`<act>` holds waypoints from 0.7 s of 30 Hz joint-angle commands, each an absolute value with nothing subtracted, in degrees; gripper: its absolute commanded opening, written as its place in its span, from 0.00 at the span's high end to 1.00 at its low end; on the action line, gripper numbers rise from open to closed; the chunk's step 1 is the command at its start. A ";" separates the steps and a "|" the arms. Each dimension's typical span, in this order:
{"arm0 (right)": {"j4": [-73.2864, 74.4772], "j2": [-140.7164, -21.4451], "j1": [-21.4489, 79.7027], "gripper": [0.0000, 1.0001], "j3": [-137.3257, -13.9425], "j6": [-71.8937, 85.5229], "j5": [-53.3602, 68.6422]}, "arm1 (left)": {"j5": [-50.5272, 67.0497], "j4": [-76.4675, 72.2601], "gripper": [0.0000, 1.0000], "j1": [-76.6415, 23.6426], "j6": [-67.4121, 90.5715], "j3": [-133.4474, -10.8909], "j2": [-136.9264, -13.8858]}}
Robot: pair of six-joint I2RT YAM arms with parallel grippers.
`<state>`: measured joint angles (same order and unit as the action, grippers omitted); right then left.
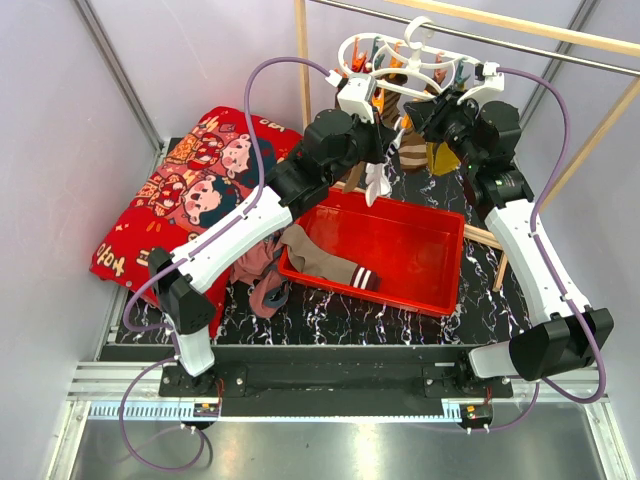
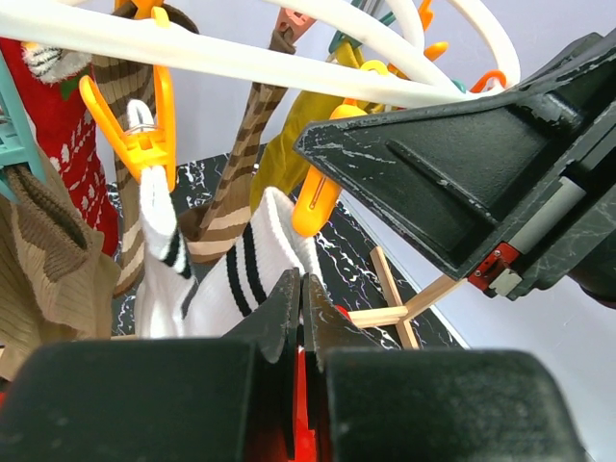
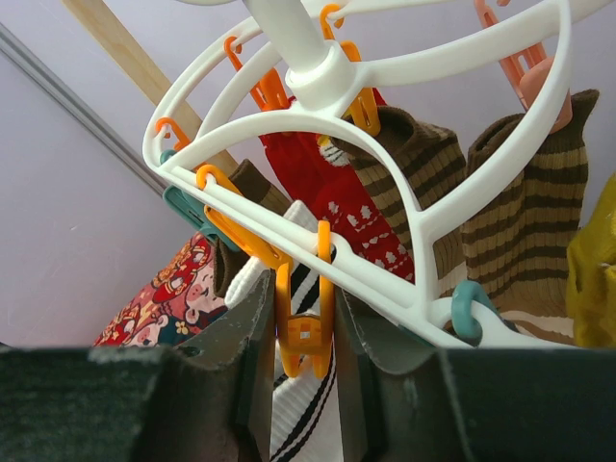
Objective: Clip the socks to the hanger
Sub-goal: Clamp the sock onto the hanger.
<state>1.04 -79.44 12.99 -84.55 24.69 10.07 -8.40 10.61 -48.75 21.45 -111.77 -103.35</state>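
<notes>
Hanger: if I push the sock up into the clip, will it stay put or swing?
Probably swings: the hanger hangs only by its hook on the rod. The right end effector, shut on an orange clip, should steady it somewhat. Several hung socks may tilt it unevenly.

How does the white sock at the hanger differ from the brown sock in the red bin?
The white sock has black stripes; the brown sock is taupe with a dark-and-white cuff. The white sock is held up at the hanger; the brown sock lies in the red bin. The left gripper has its jaws shut on the white sock; nothing touches the brown sock. Both are striped socks.
</notes>
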 commanded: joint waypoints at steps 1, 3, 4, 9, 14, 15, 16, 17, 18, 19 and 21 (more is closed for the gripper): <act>2.90 -79.98 13.71 1.00 -83.85 25.14 10.46 | -8.70 6.68 1.00 -49.04 21.45 -114.70 -102.30; 2.81 -80.07 13.80 1.00 -83.94 25.22 10.55 | -8.61 6.59 1.00 -49.04 21.88 -114.87 -102.39; 2.81 -80.07 13.89 1.00 -83.94 25.22 10.46 | -8.53 6.50 1.00 -49.04 21.97 -115.05 -102.48; 2.72 -80.33 13.97 1.00 -83.41 25.22 9.93 | -8.61 6.50 1.00 -49.22 21.80 -116.01 -102.57; 2.72 -80.33 14.15 1.00 -83.41 25.22 9.32 | -8.35 6.50 1.00 -49.48 21.71 -116.54 -102.83; 2.81 -80.25 14.15 1.00 -83.50 25.22 9.23 | -8.26 6.50 1.00 -49.57 21.80 -116.54 -102.92; 2.81 -80.24 14.24 1.00 -83.41 25.14 9.23 | -8.26 6.50 1.00 -49.66 21.80 -116.72 -103.09; 2.81 -80.42 14.15 1.00 -83.41 25.22 9.23 | -8.26 6.50 1.00 -49.75 21.88 -116.81 -103.10; 2.90 -80.33 14.15 1.00 -83.23 25.14 9.23 | -8.26 6.50 1.00 -49.75 21.88 -116.89 -103.18; 2.81 -80.42 14.15 0.99 -83.15 25.22 9.32 | -8.26 6.50 1.00 -49.75 21.88 -117.16 -103.18; 2.81 -80.24 14.24 0.89 -82.79 25.22 9.49 | -8.44 6.68 1.00 -49.75 21.88 -117.42 -103.18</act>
